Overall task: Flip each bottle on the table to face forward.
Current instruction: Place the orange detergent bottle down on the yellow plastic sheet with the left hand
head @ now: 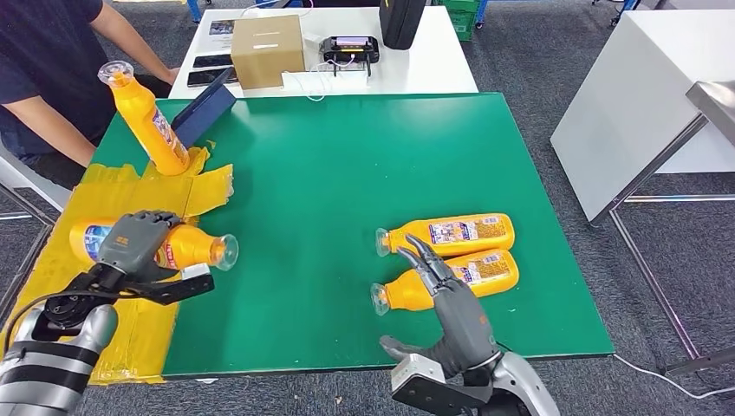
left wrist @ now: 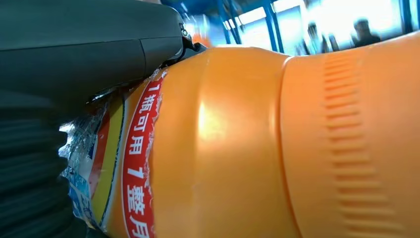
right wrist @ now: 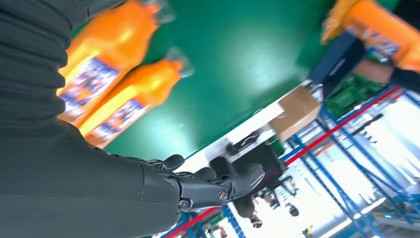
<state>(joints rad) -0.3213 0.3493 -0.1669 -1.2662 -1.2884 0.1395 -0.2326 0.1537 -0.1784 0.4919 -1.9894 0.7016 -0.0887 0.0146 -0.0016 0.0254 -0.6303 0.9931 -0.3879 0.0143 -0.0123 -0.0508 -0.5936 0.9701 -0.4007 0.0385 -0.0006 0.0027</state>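
A grey carpeted floor (head: 598, 286) lay under the green-topped surface (head: 364, 165); behind it stood a white rectangular table (head: 416, 65), and another white table (head: 641, 95) stood to the right.

Ahead of the right hand (head: 457, 314), two bottles lie side by side: the nearer bottle (head: 446, 281) is under its fingertips and the farther bottle (head: 448, 234) is just beyond, but the way straight forward above them is open. Left of that hand the green counter (head: 347, 156) lies bare to the far edge. The left hand (head: 132, 245) grips a lying bottle (head: 195, 248). Beyond it an upright bottle (head: 149, 119), a blue tablet (head: 204, 111) and a seated person (head: 52, 69) crowd the far left corner.
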